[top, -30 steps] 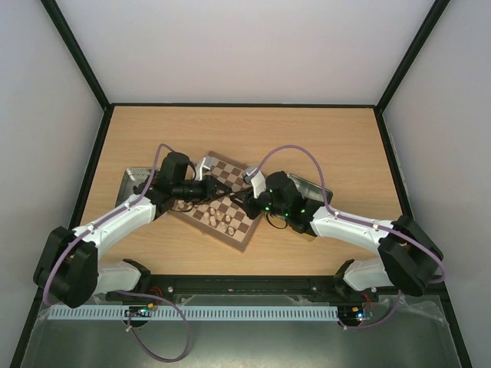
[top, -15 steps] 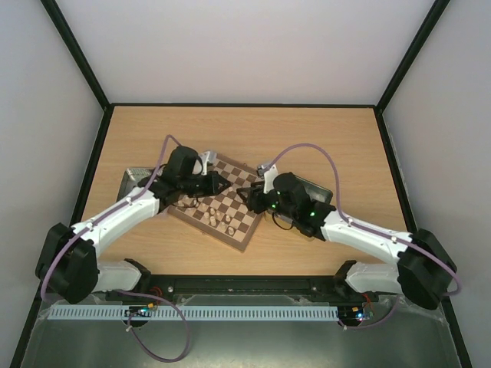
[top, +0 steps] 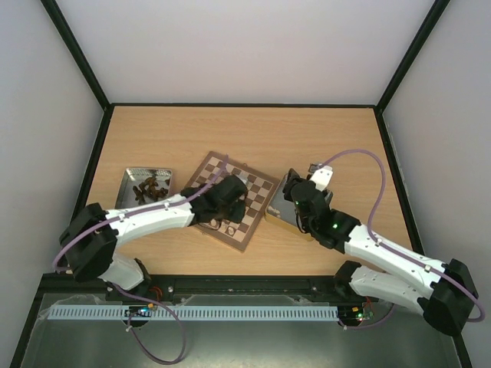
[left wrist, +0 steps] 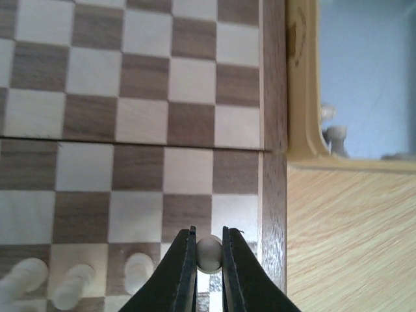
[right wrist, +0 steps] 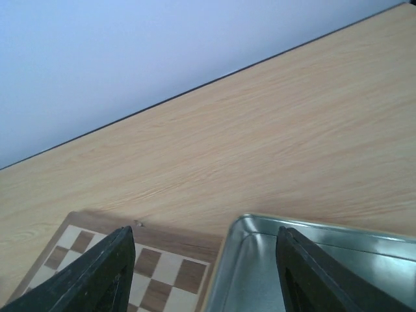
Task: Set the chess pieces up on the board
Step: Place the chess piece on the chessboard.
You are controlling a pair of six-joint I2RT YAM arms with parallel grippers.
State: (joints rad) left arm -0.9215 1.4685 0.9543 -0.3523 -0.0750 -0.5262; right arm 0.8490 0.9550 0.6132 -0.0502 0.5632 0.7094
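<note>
Left gripper (left wrist: 208, 260) is clenched on a pale chess piece (left wrist: 209, 252), with the board (left wrist: 130, 97) directly beneath; three pale pieces (left wrist: 78, 286) stand just left. Right gripper (right wrist: 205, 260) is released, above a metal tin (right wrist: 312, 225).

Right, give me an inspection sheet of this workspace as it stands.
Surface: light wooden table, bare wood around the board.
Job's things: square wooden chessboard, askew to the table edges; pale cream chess pieces standing on squares near the left gripper; dark brown pieces in the silver tray.
Clutter: gold rectangular tin beside the board's edge, a pale piece inside.
Grippers: left gripper shut on a pale cream piece; right gripper open, empty, over the tin's edge.
Cables: purple cables looped along both arms.
Surroundings: white walls, black frame posts.
</note>
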